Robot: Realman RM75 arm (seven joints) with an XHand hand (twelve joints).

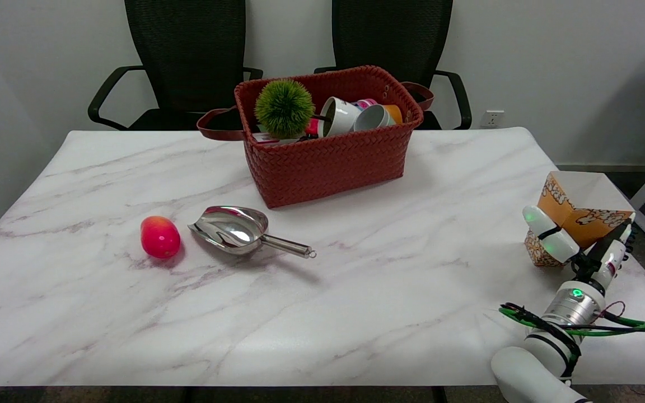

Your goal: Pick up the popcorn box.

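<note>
Popcorn box (pixel 580 215): orange carton with white popcorn print, open top, tilted, at the counter's (pixel 356 313) far right edge. Right hand (pixel 577 246) grips it, fingers on both sides. Leftward: red woven basket (pixel 328 162), steel scoop (pixel 238 228), red-yellow fruit (pixel 160 237).

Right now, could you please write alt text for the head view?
The robot's right hand grips an orange popcorn box at the marble table's right edge. Further left lie a metal scoop and a red fruit, before a red basket.
</note>
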